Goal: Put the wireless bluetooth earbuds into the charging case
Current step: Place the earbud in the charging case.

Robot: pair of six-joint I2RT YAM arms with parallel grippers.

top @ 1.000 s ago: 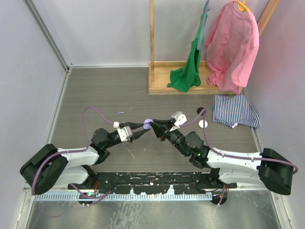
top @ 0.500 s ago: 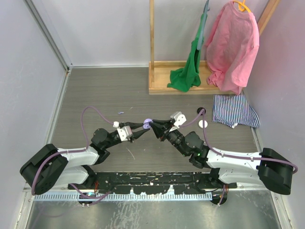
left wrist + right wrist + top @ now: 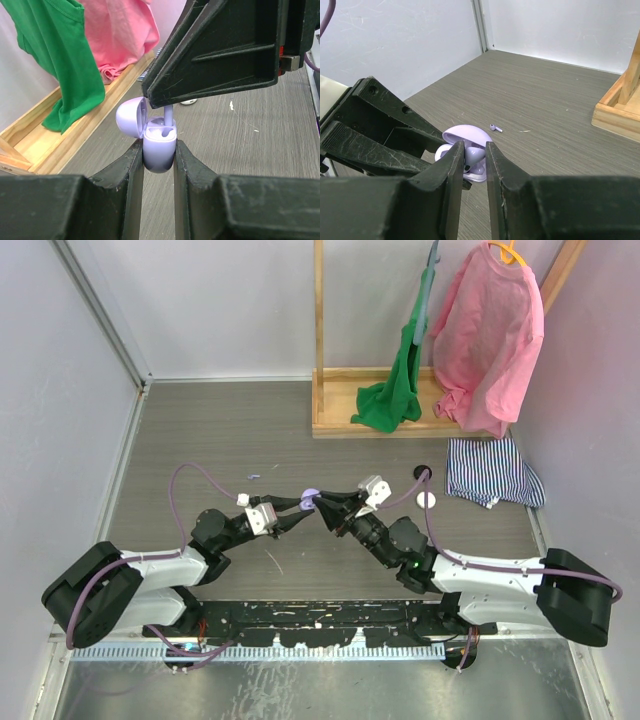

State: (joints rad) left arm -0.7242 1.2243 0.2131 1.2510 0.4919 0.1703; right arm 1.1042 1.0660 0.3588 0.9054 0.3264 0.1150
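Angling inward, left arm grips lilac case; right arm holds earbud.

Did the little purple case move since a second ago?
No. The lilac case, clamped in the left gripper, sits at the same spot below the wooden rack as before.
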